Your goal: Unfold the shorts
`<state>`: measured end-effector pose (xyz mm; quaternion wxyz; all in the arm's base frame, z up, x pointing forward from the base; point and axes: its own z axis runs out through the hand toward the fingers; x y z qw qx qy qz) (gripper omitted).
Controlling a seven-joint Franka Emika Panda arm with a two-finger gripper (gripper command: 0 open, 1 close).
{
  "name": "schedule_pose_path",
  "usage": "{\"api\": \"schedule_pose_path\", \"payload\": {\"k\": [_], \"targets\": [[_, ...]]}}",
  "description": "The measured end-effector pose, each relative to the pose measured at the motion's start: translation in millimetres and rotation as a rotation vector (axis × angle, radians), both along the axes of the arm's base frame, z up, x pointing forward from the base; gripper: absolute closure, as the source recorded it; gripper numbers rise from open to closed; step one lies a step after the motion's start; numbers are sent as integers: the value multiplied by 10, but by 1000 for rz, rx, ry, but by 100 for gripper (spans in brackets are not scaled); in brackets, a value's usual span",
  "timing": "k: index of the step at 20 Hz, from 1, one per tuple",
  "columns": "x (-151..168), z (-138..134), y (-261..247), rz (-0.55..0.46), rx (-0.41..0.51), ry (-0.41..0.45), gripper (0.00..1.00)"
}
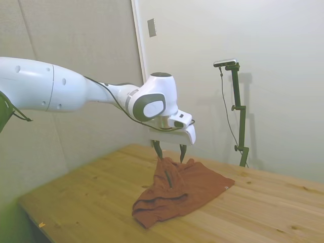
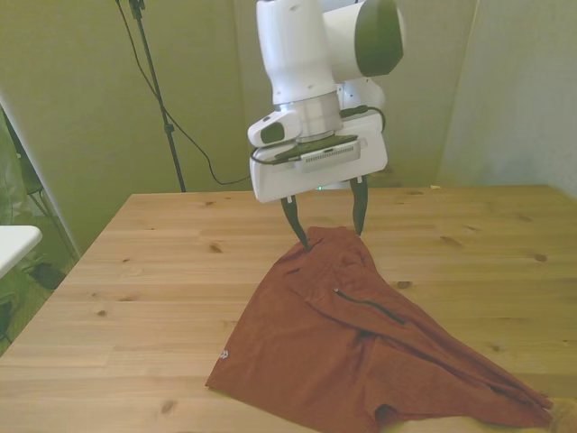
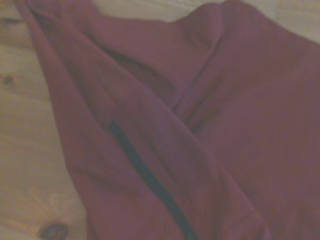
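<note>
We see shorts [image 2: 361,347] lying rumpled on wooden table [image 2: 135,298], spreading toward front view's right near edge, dark cord [image 3: 150,185] across folds. Farther back, gripper [image 2: 326,220] hangs over cloth, jaws spread apart, gripping nothing.

**Arm stretched out, gripper pointing down**

The white Franka arm [image 1: 76,91] reaches level across the table, wrist bent so the gripper [image 2: 326,225] points straight down. Its two dark fingers [image 2: 294,221] stand spread apart, tips well above the shorts
</note>
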<state>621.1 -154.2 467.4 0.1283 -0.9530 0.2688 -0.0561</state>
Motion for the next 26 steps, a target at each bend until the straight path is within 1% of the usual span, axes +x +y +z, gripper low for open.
{"api": "schedule_pose_path", "payload": {"k": [3,5,8,14,19,20,26], "targets": [[8,-298,-201,16,60,36,0],[27,-444,-312,14,79,56,0],[35,-535,-448,3,110,79,0],[-30,-662,-679,-16,127,104,0],[-5,-886,-678,-14,142,133,0],[9,-926,-664,-12,145,138,100],[75,-1039,-607,-1,152,149,100]]}}
